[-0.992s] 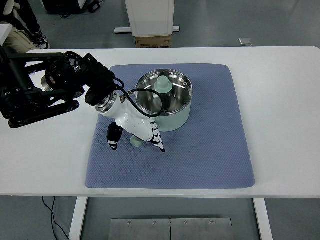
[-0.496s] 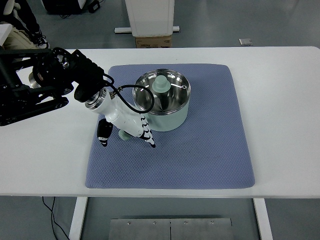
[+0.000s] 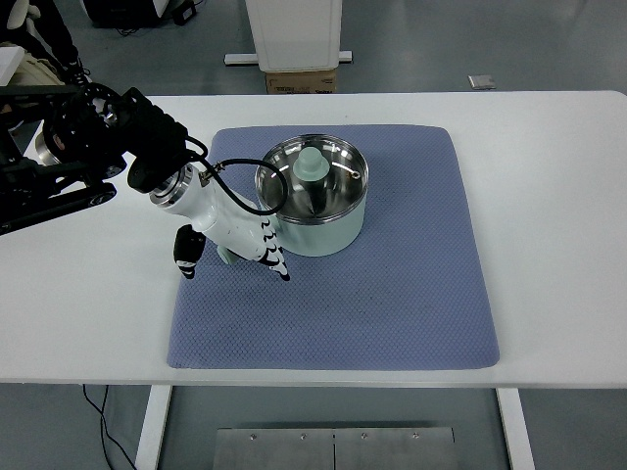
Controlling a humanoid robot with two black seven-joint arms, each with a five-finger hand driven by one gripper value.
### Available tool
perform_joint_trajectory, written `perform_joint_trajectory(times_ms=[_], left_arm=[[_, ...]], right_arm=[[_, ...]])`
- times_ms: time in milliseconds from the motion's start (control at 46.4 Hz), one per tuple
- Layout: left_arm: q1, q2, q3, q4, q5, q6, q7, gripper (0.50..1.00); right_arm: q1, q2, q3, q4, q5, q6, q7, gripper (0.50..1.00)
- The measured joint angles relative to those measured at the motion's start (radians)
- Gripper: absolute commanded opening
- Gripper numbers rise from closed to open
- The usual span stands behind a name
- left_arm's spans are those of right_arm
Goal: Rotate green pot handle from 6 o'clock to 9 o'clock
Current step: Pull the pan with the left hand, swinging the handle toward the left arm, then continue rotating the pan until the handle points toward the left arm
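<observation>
A pale green pot [image 3: 328, 233] with a steel inside and a green-knobbed lid part [image 3: 312, 164] stands on the blue mat [image 3: 392, 294], left of its middle. Its handle runs out to the lower left, at roughly 7 to 8 o'clock, and only the pale green tip [image 3: 223, 256] shows under my hand. My left hand [image 3: 232, 258], white with black-striped fingers [image 3: 274, 259], is open around that handle, the black thumb [image 3: 185, 257] on its left side. The left arm [image 3: 88, 147] comes in from the upper left.
The mat lies on a white table [image 3: 558, 225]. Behind the table's far edge stand a white post [image 3: 294, 34] and a cardboard box [image 3: 301, 82]. A person's leg and shoe [image 3: 59, 54] show at the top left.
My left hand has swung the handle clockwise, from near 7 o'clock toward the left. The hand and arm moved left and up, and the pot shifted slightly left.
</observation>
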Motion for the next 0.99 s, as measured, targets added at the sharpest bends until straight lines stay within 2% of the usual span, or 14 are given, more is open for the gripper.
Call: perform_joint_trajectory(times_ms=[992], left_arm=[[-0.084,0.023,0.180,0.013,0.001,0.085,0.000,1.000]], right_arm=[[0.000,0.000,0.000,0.000,0.000,0.000,0.000,1.000]])
